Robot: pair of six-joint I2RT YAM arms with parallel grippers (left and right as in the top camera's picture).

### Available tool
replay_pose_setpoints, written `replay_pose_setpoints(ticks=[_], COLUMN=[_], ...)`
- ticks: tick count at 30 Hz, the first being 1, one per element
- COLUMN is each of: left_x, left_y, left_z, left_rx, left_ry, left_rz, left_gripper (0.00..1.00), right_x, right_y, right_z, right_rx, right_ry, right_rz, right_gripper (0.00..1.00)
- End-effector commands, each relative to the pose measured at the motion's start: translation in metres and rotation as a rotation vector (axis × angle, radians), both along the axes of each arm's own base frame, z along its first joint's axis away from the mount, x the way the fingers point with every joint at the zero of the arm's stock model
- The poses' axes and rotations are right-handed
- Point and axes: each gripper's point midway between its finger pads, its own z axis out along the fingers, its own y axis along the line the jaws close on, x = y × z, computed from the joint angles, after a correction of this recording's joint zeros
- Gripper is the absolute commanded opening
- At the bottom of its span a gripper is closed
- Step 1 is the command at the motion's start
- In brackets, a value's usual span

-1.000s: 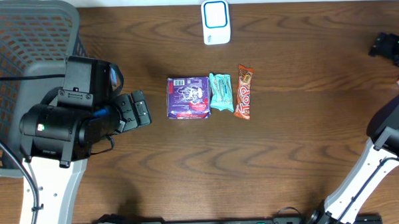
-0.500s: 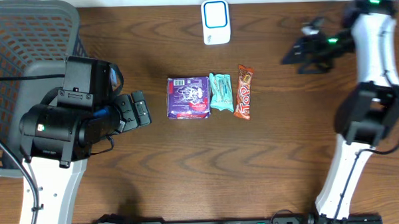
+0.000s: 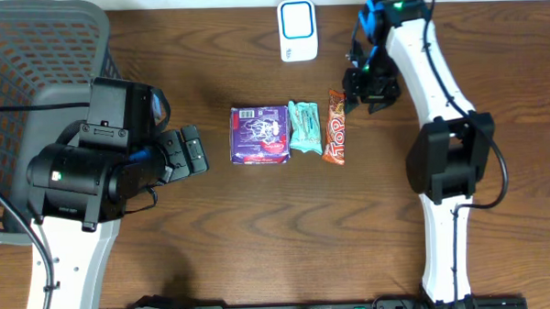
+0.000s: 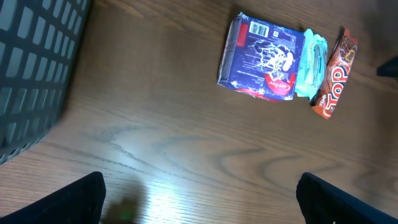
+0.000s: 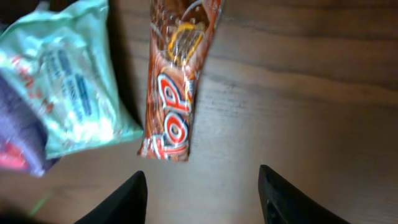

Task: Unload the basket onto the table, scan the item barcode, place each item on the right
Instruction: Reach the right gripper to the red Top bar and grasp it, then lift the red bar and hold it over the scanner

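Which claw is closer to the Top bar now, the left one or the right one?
Right. The right claw hangs just beside the far end of the Top bar, on its right. The left claw is far off to the left, beyond the purple pack.

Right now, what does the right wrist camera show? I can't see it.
A brown Top bar lies on the wood table, just beyond the open right claw. A mint packet lies beside it at the picture's left, then a purple pack's corner.
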Motion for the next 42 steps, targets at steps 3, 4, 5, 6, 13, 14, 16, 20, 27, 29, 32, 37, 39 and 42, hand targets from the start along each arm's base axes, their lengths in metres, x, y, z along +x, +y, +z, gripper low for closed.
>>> replay_pose_setpoints(ticks=[3, 4, 5, 6, 13, 14, 16, 20, 27, 29, 32, 37, 39, 42], left_x=[0.000, 0.000, 0.000, 0.000, 0.000, 0.000, 0.000, 0.000, 0.000, 0.000, 0.000, 0.000, 0.000, 0.000], left_y=[0.003, 0.003, 0.003, 0.003, 0.003, 0.003, 0.003, 0.003, 0.003, 0.003, 0.003, 0.003, 0.003, 0.003], left_z=[-0.001, -0.001, -0.001, -0.001, -0.001, -0.001, -0.001, -0.001, -0.001, -0.001, -0.001, -0.001, -0.001, -0.001], left_rx=[0.019, 0.019, 0.019, 0.019, 0.018, 0.019, 0.019, 0.019, 0.018, 0.019, 0.019, 0.019, 0.018, 0.018], left_ry=[0.004, 0.004, 0.004, 0.004, 0.004, 0.004, 0.004, 0.004, 0.004, 0.004, 0.004, 0.004, 0.004, 0.004], left_rz=[-0.002, -0.002, -0.002, -0.002, -0.002, -0.002, -0.002, -0.002, -0.002, -0.002, -0.002, -0.002, -0.002, -0.002], left_gripper=[0.98, 0.98, 0.98, 0.98, 0.98, 0.98, 0.98, 0.98, 0.98, 0.98, 0.98, 0.98, 0.98, 0.98], right_x=[-0.008, -0.009, -0.009, -0.010, -0.014, -0.015, -0.016, -0.007, 0.076, 0.109, 0.140, 0.174, 0.182, 0.191], right_y=[0.017, 0.021, 0.025, 0.027, 0.021, 0.021, 0.021, 0.024, 0.048, 0.061, 0.079, 0.114, 0.125, 0.135], right_z=[-0.034, -0.039, -0.046, -0.053, -0.098, -0.103, -0.106, -0.098, -0.012, 0.022, 0.049, 0.062, 0.061, 0.053], right_rx=[-0.071, -0.071, -0.075, -0.084, -0.111, -0.106, -0.099, -0.085, 0.012, 0.061, 0.129, 0.237, 0.267, 0.299], right_ry=[0.037, 0.036, 0.034, 0.034, 0.028, 0.028, 0.028, -0.007, -0.325, -0.480, -0.627, -0.771, -0.801, -0.818], right_rz=[-0.021, -0.013, -0.011, -0.019, -0.083, -0.072, -0.050, -0.021, -0.008, -0.029, -0.092, -0.158, -0.174, -0.214], right_gripper=[0.52, 0.52, 0.52, 0.52, 0.30, 0.22, 0.06, 0.01, 0.01, 0.01, 0.01, 0.01, 0.01, 0.01])
